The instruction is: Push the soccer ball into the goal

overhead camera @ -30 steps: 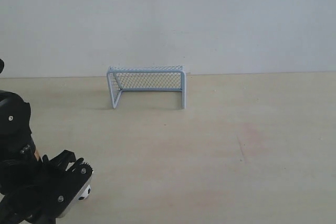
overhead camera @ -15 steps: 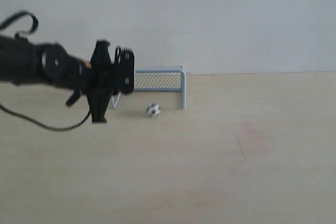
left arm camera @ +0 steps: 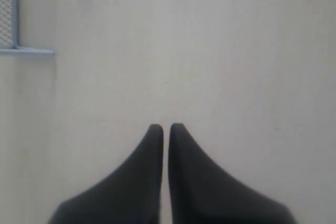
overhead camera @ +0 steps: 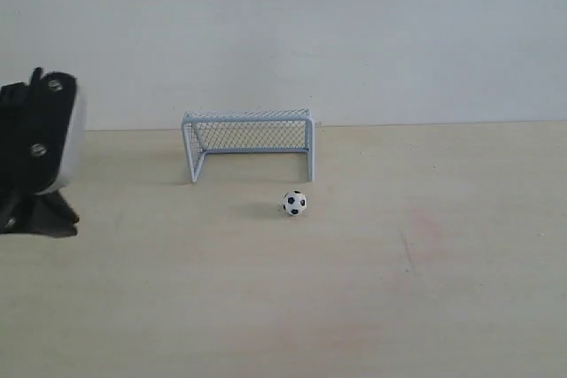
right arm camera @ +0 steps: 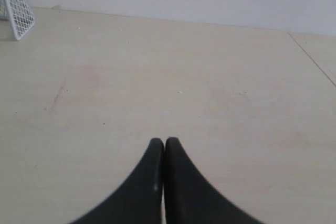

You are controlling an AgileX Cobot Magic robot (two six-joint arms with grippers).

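The soccer ball (overhead camera: 295,203) now lies farther out before the goal (overhead camera: 248,135); the left tool (left arm camera: 166,128), closed and empty, has withdrawn leftward; the right tool (right arm camera: 164,141) is closed.

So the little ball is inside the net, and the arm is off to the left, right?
Not quite: the ball sits just in front of the goal, outside it, as the exterior view shows. The arm is off to the left.

The soccer ball (overhead camera: 295,203) sits on the table (overhead camera: 399,307) well off to the right of my left arm (overhead camera: 40,143), just in front of the goal (overhead camera: 248,117) and not in it, while the goal stands back by the wall (overhead camera: 354,33), far from my right gripper (right arm camera: 164,140).
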